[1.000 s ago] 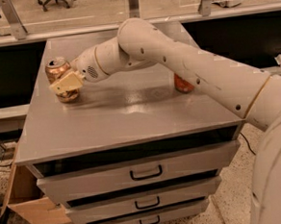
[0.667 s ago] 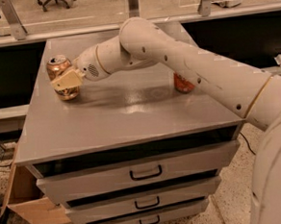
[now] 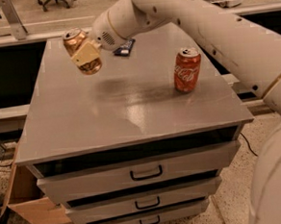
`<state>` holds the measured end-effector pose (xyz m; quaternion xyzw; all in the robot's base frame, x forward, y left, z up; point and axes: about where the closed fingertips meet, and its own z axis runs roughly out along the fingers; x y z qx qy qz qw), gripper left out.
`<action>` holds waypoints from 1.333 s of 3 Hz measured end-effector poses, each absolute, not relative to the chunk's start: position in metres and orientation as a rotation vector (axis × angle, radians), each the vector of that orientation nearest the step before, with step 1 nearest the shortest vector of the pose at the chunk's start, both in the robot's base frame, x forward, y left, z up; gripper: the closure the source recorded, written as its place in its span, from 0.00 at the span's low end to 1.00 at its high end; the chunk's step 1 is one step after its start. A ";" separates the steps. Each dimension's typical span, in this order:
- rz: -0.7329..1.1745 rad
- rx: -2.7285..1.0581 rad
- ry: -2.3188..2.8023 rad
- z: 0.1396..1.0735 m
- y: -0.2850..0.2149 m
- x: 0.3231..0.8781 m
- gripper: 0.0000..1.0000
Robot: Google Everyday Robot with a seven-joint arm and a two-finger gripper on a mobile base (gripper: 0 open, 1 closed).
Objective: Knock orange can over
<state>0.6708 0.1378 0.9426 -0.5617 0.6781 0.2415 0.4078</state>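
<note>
Clenched tight with the gripper [image 3: 86, 54] round the orange can [image 3: 75, 41], over the far-left corner of the cabinet [image 3: 131, 114]. Holding it tilted, silver top leaning left and away, base apparently lifted off the cabinet top, though hard to call whether still touching. Reaching in on the arm [image 3: 182, 14] from the cabinet's right side, passing above a dark packet [image 3: 125, 46] near the cabinet's back edge, and well apart from the red can [image 3: 187, 71] standing upright toward the cabinet's right. Judging this as mid-tip: gripped and tilted, not yet lying flat. Calls next for bringing it down on its side onto the cabinet top and letting go, inward from the left edge to avoid rolling it off, and no straying toward the red can. Against a second ago: stood upright on the cabinet's far-left corner then, gripper at its side; tilted and raised now. The arm has moved up too, with the red can out in full where only a sliver peeked from behind the arm.
</note>
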 end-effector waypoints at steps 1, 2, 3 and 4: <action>0.441 -1.552 1.797 0.941 0.110 0.677 1.00; 0.296 -1.744 1.894 0.919 0.091 0.668 1.00; 0.175 -1.924 1.958 0.896 0.080 0.655 1.00; 0.106 -2.028 1.992 0.882 0.078 0.649 0.84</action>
